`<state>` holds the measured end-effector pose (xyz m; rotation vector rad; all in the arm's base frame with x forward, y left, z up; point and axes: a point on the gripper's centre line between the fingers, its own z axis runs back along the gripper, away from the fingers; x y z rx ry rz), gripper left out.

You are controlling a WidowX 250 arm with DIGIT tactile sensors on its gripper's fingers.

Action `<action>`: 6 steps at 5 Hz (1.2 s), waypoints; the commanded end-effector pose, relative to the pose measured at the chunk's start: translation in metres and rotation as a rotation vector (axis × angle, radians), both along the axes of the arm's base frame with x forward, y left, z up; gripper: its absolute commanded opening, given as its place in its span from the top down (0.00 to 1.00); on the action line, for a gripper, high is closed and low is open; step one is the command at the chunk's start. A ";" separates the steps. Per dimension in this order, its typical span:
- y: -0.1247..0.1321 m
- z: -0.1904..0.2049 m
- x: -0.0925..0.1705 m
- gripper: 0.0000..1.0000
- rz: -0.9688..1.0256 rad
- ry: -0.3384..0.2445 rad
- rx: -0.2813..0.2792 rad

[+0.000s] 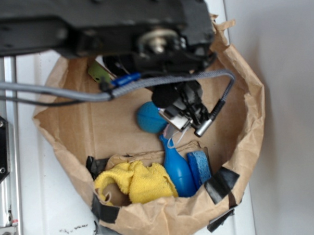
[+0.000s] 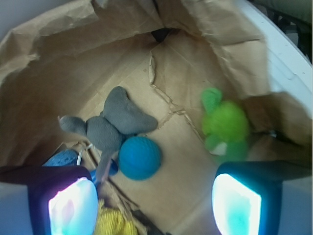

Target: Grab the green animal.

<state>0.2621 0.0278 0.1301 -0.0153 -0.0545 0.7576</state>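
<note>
The green animal point(image 2: 225, 125) is a fuzzy lime-green plush with a white patch, lying on the cardboard floor of the paper-lined box at the right of the wrist view. It sits just above my right finger pad point(image 2: 237, 205). My gripper point(image 2: 154, 205) is open, with cardboard and some yellow cloth between its glowing pads. In the exterior view the arm covers the green animal, and the gripper point(image 1: 185, 113) hangs over the middle of the box, beside the blue ball point(image 1: 149, 118).
A grey plush animal point(image 2: 110, 125) and the blue ball point(image 2: 139, 157) lie left of centre. A yellow cloth point(image 1: 136, 182), a blue squeeze bulb point(image 1: 179, 171) and a blue sponge point(image 1: 201, 166) fill the near compartment. Crumpled brown paper walls point(image 1: 245, 119) ring everything.
</note>
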 end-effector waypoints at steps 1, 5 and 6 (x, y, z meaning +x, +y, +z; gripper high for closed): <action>0.027 -0.041 -0.021 0.00 -0.028 -0.052 0.027; 0.044 -0.031 -0.022 0.00 -0.012 -0.065 -0.026; 0.053 -0.030 -0.023 0.00 -0.027 -0.099 0.056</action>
